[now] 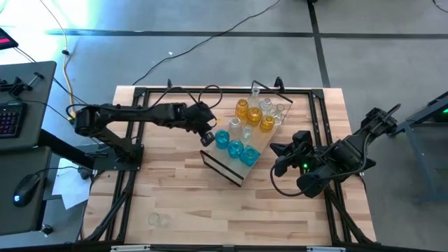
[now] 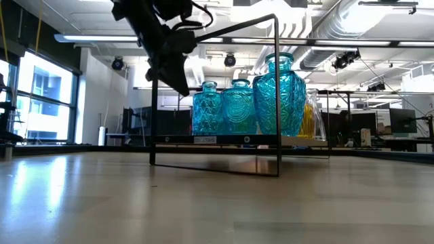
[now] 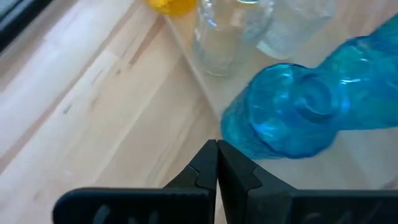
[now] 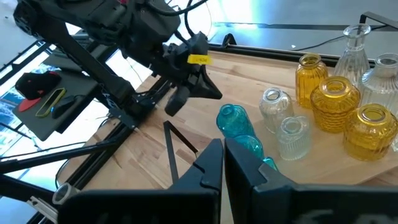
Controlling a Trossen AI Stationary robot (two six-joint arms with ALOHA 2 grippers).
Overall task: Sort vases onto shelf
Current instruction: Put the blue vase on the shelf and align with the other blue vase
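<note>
The shelf (image 1: 225, 164) lies slantwise across the middle of the table. Several vases stand on it by their bases: teal ones (image 1: 235, 148) at its near end, clear ones (image 1: 235, 126) in the middle and at the far end, amber ones (image 1: 253, 115) between. My left gripper (image 1: 208, 138) is shut and slants down just left of the nearest teal vase (image 3: 286, 115), above the table and holding nothing. My right gripper (image 4: 222, 152) is shut and hangs in the air on the shelf's right side, pointing across the vases.
Black rails (image 1: 133, 126) frame the wooden tabletop. A faint clear glass thing (image 1: 158, 220) lies on the table's near left. Bare wood stretches along the near side. A side desk with a keyboard (image 1: 8, 119) and a mouse (image 1: 26, 187) stands left of the table.
</note>
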